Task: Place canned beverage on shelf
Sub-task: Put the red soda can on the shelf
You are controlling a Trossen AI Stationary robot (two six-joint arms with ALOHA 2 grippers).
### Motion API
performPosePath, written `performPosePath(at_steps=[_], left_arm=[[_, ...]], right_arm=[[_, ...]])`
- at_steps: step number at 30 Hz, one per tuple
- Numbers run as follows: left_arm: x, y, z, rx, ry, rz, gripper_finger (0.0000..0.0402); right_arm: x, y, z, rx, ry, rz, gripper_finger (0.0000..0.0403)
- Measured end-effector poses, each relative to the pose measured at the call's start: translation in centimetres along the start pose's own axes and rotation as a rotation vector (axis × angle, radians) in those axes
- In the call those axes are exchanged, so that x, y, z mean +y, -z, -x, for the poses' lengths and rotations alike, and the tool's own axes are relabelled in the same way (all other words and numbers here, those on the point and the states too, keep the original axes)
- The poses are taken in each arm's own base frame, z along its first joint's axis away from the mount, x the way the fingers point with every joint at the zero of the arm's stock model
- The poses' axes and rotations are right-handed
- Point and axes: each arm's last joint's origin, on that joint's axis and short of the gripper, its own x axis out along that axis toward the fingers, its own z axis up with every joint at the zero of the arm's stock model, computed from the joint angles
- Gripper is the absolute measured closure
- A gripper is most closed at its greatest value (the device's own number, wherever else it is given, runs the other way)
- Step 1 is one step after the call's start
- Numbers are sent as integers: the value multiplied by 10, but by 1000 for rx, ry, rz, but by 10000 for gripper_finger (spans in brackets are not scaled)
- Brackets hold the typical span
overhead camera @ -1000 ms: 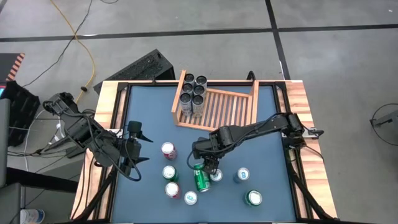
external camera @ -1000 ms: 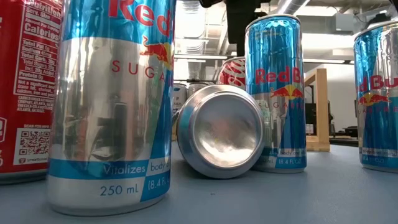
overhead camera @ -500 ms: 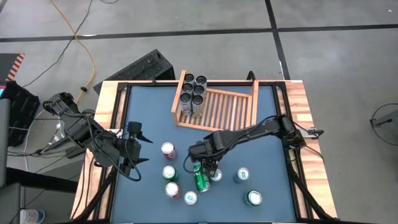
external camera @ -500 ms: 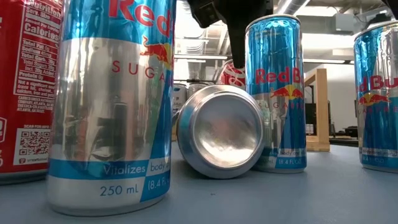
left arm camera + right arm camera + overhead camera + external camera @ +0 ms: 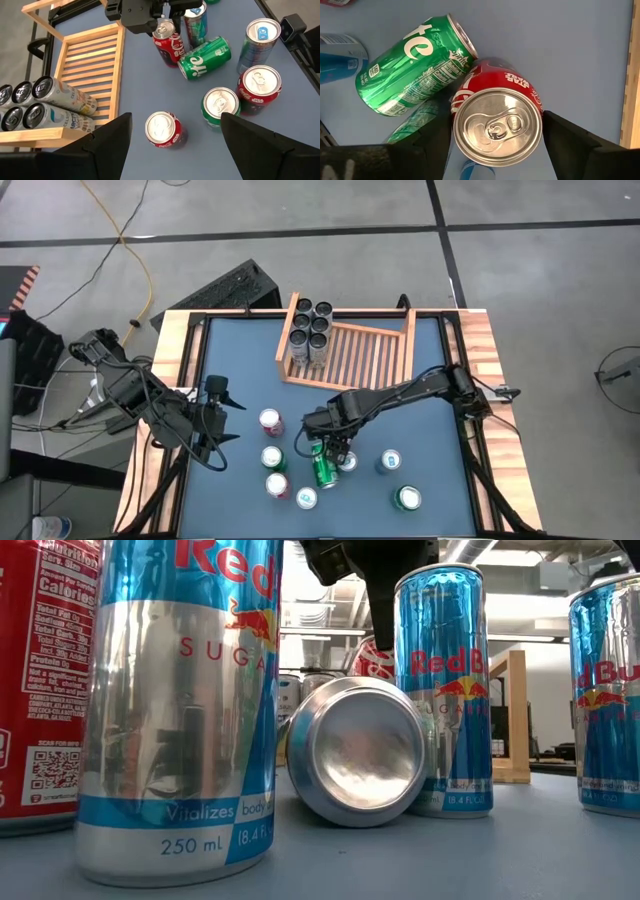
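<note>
A: Right hand (image 5: 331, 448) is dropping lower over the cans, high view; left hand (image 5: 218, 423) is idling, wide.

B: Right wrist: fingers straddling the upright red can (image 5: 497, 122), not gripping. Clipping the toppled green can (image 5: 412, 65) is likely.

A: Left wrist: shelf (image 5: 92, 62) is holding six cans.

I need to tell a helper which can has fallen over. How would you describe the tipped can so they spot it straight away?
Start at the wooden shelf at the table's far side, then come toward the loose cans at the near edge. Under the right gripper stands a red Coca-Cola can; touching it lies the green Sprite can. It is the only loose can on its side, the rest standing upright.
</note>
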Motion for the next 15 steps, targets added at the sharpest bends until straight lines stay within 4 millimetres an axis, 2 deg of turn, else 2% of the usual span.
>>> performPosePath(at_steps=[5, 10, 15], left_arm=[[0, 0, 0, 0, 0, 0, 111], [0, 0, 0, 0, 0, 0, 111], [0, 0, 0, 0, 0, 0, 111]], right_arm=[[-1, -2, -1, -6, -2, 6, 139], [-4, -3, -1, -6, 5, 32, 170], [-9, -4, 8, -26, -6, 42, 181]])
